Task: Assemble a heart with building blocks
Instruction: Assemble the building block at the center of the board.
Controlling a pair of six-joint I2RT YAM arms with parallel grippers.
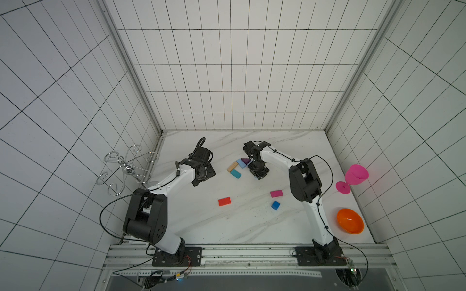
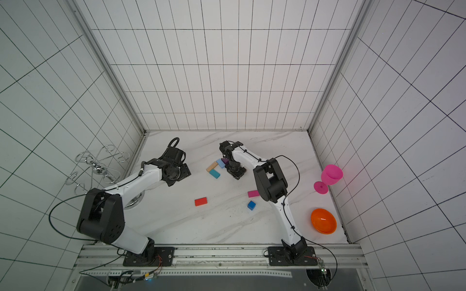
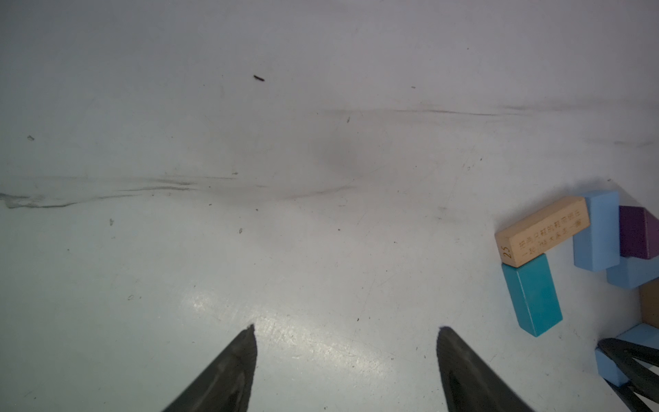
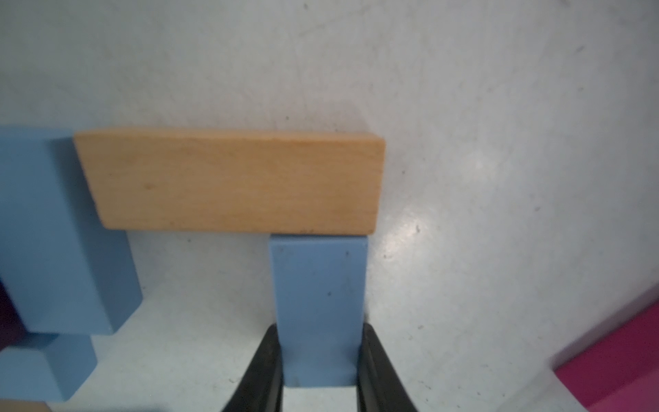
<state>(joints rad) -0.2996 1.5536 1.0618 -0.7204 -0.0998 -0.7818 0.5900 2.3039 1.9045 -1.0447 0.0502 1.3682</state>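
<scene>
One light blue block (image 4: 317, 285) sat clamped in the right pincer (image 4: 321, 335), its far end touching the tan block (image 4: 235, 182) just ahead; a skewed release could shove that crooked. The left pincer (image 3: 346, 331) hung open, empty.

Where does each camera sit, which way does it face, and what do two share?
Top views: high above the base rail, looking down on the table; left arm and right arm show whole.
Left wrist: on left arm, looking down at table past open left gripper.
Right wrist: on right arm, looking down past right gripper, shut on a light blue block.
Shared: both wrist views show that block.
</scene>
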